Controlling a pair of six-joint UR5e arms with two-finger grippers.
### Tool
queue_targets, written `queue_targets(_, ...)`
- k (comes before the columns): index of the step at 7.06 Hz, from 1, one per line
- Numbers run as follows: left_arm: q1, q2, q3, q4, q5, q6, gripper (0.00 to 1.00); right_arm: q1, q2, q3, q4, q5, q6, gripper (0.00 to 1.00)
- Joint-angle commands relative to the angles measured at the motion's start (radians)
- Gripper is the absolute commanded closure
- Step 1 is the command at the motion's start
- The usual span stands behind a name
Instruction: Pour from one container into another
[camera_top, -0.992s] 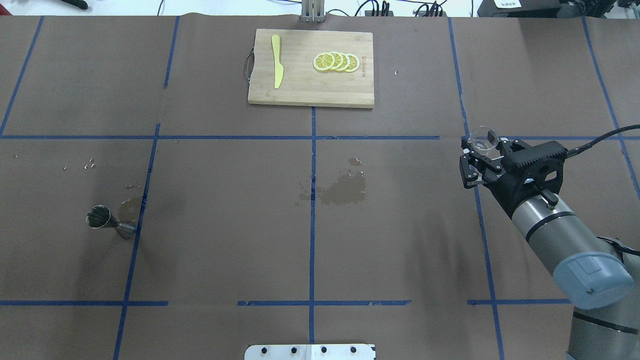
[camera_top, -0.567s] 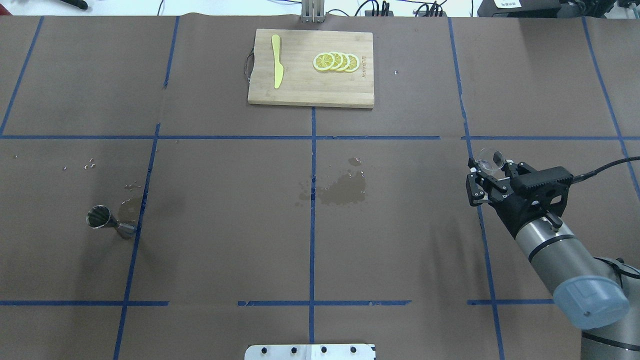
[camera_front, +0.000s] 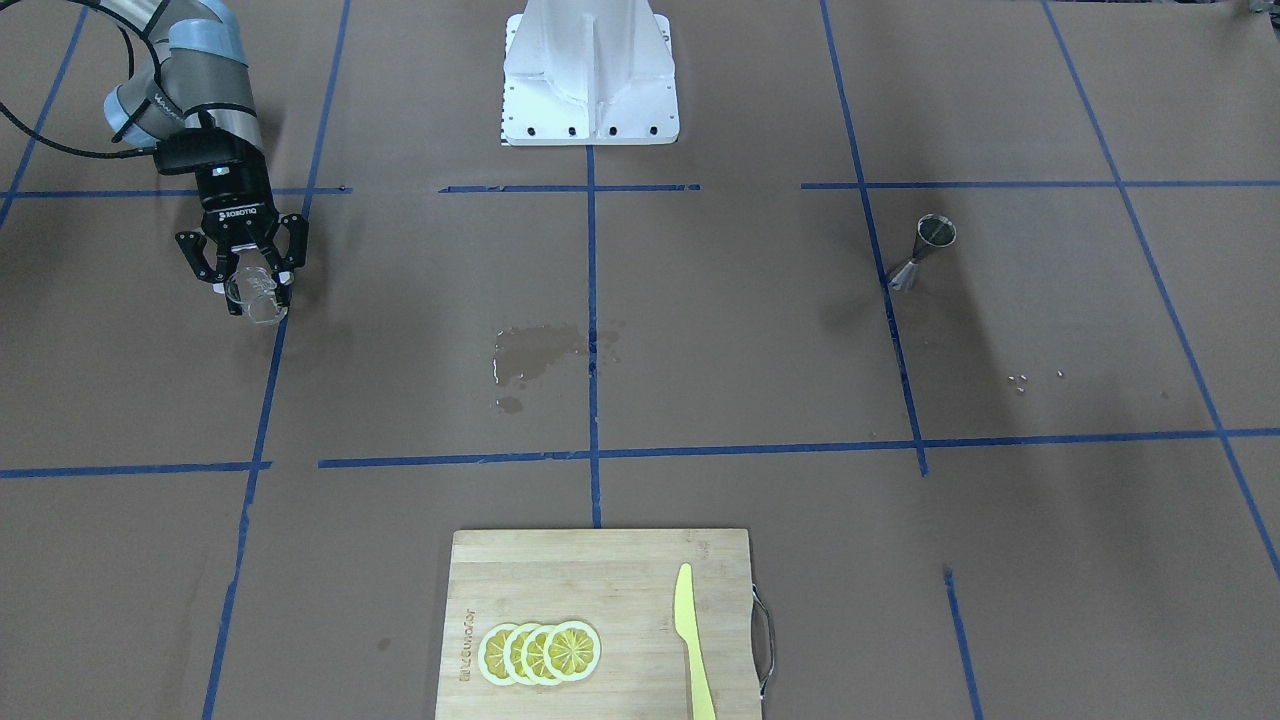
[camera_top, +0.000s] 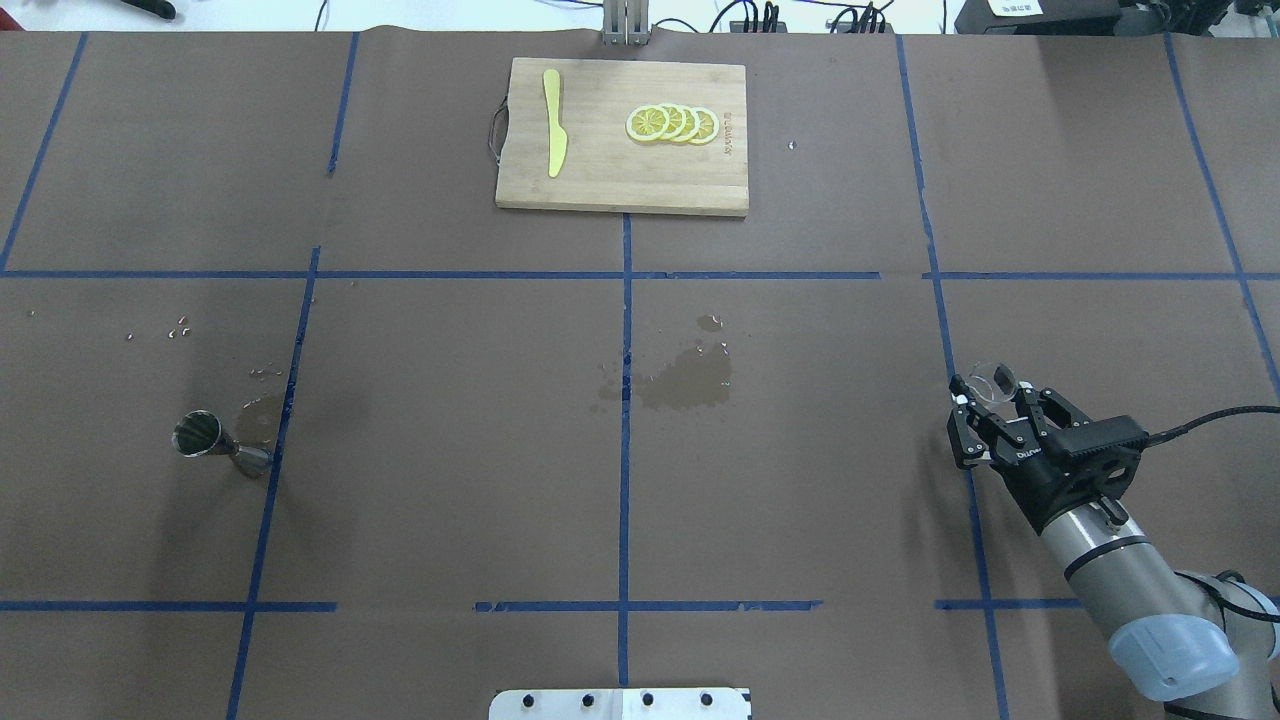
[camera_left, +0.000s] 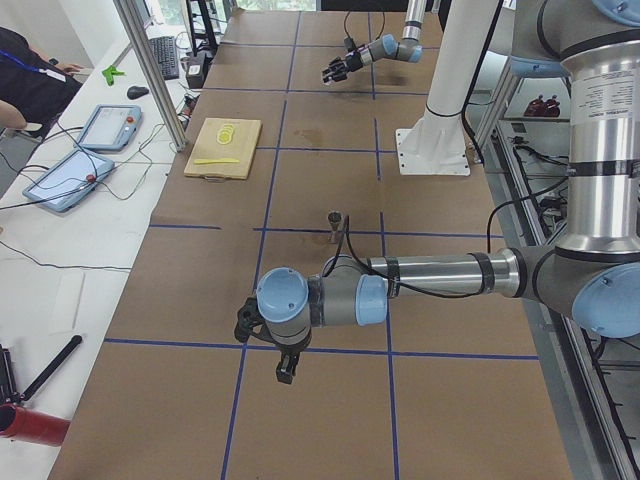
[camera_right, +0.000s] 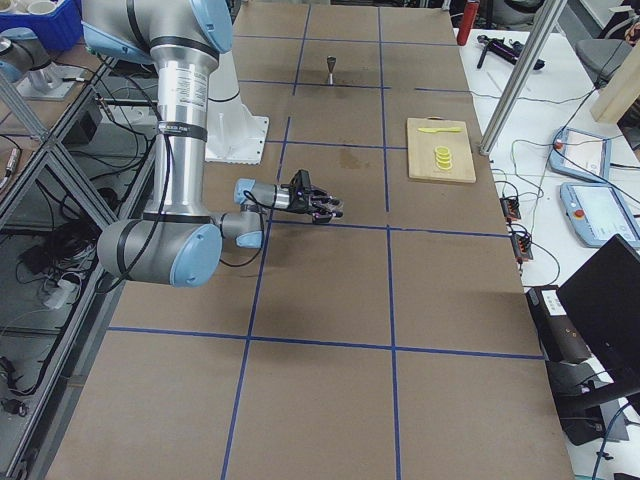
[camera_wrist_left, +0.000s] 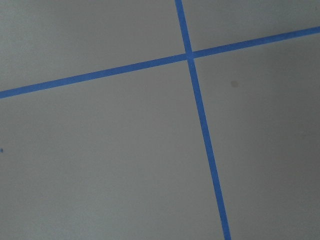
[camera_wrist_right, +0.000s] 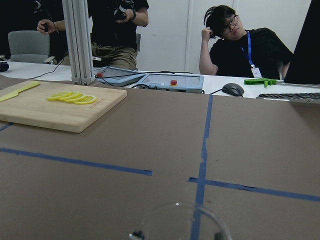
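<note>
The clear glass cup (camera_top: 993, 379) sits between the fingers of my right gripper (camera_top: 992, 396), which is shut on it low over the table's right side. From the front the cup (camera_front: 254, 298) shows below the gripper (camera_front: 243, 272). Its rim (camera_wrist_right: 180, 220) fills the bottom edge of the right wrist view. The steel hourglass jigger (camera_top: 208, 441) stands upright far off on the left side, also seen as the jigger (camera_front: 926, 250). My left gripper (camera_left: 286, 372) shows only in the exterior left view, pointing down near the table's end; I cannot tell whether it is open or shut.
A wooden cutting board (camera_top: 600, 180) with lemon slices (camera_top: 672, 123) and a yellow knife (camera_top: 553, 120) lies at the far centre. A wet stain (camera_top: 688, 378) marks the table's middle. The robot's base plate (camera_front: 590, 70) is at the near edge. Operators sit beyond the far edge.
My right gripper has drawn back toward the robot's side with the glass cup held in it, moving slightly right. The jigger has not moved.
</note>
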Motion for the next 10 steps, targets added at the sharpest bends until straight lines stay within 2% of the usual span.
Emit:
queue_targets(1, 0.0, 0.0, 0.0, 0.0, 0.0, 0.0, 0.0, -0.011, 0.007, -0.045, 0.013, -0.005, -0.004, 1.0)
queue_targets(5, 0.0, 0.0, 0.0, 0.002, 0.0, 0.0, 0.0, -0.013, 0.011, -0.075, 0.013, 0.001, -0.008, 1.0)
queue_targets(6, 0.0, 0.0, 0.0, 0.0, 0.0, 0.0, 0.0, -0.013, 0.013, -0.073, 0.014, 0.001, -0.008, 0.9)
queue_targets(7, 0.0, 0.0, -0.003, 0.002, 0.0, 0.0, 0.0, -0.013, 0.022, -0.075, 0.014, 0.001, -0.008, 0.75)
queue_targets(9, 0.0, 0.0, -0.005, 0.002, 0.0, 0.0, 0.0, -0.013, 0.03, -0.078, 0.016, 0.002, -0.008, 0.35)
queue_targets(10, 0.0, 0.0, -0.006, 0.002, 0.0, 0.0, 0.0, -0.013, 0.03, -0.076, 0.016, 0.001, -0.007, 0.0)
